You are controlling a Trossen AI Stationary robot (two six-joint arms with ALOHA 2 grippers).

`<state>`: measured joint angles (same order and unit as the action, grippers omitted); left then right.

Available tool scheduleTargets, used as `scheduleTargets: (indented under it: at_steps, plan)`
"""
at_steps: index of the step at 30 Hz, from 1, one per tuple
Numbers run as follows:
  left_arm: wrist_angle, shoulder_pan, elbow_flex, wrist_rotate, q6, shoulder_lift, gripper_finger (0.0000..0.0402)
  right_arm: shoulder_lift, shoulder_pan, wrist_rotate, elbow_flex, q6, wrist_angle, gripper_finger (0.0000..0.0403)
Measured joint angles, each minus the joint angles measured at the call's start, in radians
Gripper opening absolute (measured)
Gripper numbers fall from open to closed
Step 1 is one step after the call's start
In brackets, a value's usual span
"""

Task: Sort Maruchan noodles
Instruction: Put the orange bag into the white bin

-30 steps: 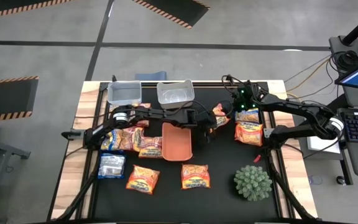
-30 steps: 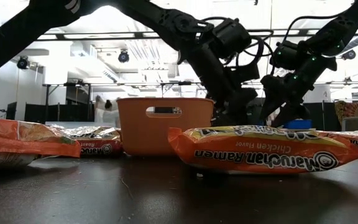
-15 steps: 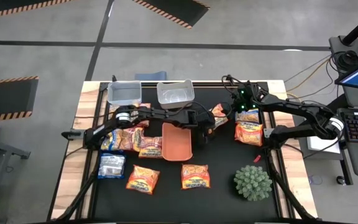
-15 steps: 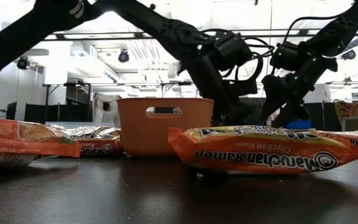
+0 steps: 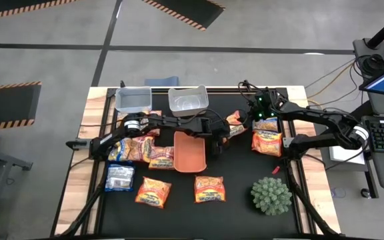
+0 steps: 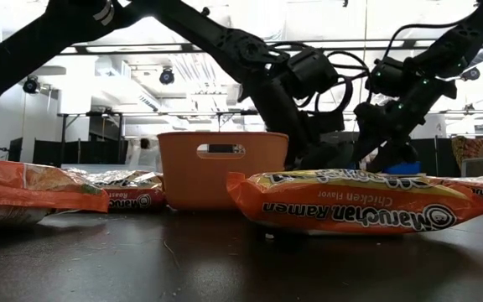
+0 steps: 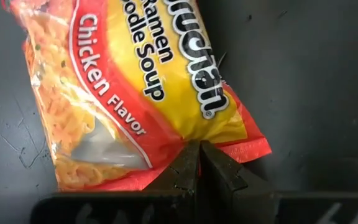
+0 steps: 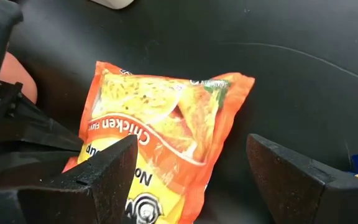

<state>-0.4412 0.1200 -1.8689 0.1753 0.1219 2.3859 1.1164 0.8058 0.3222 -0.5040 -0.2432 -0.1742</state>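
My left gripper (image 5: 226, 132) reaches past the orange tray (image 5: 191, 151) and is shut on an orange-and-yellow chicken-flavor Maruchan packet (image 7: 135, 93) at the far middle of the black mat. My right gripper (image 8: 191, 149) hangs open just to the right of that packet (image 5: 236, 123), holding nothing. Another orange packet (image 5: 267, 142) lies flat on the mat below the right arm. More packets lie in a heap (image 5: 137, 149) left of the tray. A silvery-blue one (image 5: 119, 177) and two orange ones (image 5: 153, 192) (image 5: 209, 189) lie near the front. My left gripper pinches the packet's crimped end seam (image 7: 185, 144) between its two fingertips. The fingers slant down from the table's left and lie along the packet. The packet stretches away from the fingers, its far end (image 8: 238, 84) down on the mat.
Two clear bins (image 5: 133, 100) (image 5: 188, 100) stand at the table's far edge. A spiky green plant ball (image 5: 271, 195) sits at the front right. In the low view a large orange packet (image 6: 355, 201) fills the foreground and hides the held packet.
My left gripper has sunk a little toward the mat with the packet, staying shut. The right arm has kept still.
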Motion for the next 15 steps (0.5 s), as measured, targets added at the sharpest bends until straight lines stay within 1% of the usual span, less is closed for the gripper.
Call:
scheduleTargets:
  at_steps: [9,15]
  plan:
    - [0.032,0.003,0.026,0.002,-0.009,0.000,0.0000,0.000,0.000,0.000,0.014,-0.003,0.008,0.0290]
    - [0.047,0.005,0.032,0.002,-0.011,-0.001,0.0000,0.000,0.000,0.000,0.019,-0.032,0.009,0.0290]
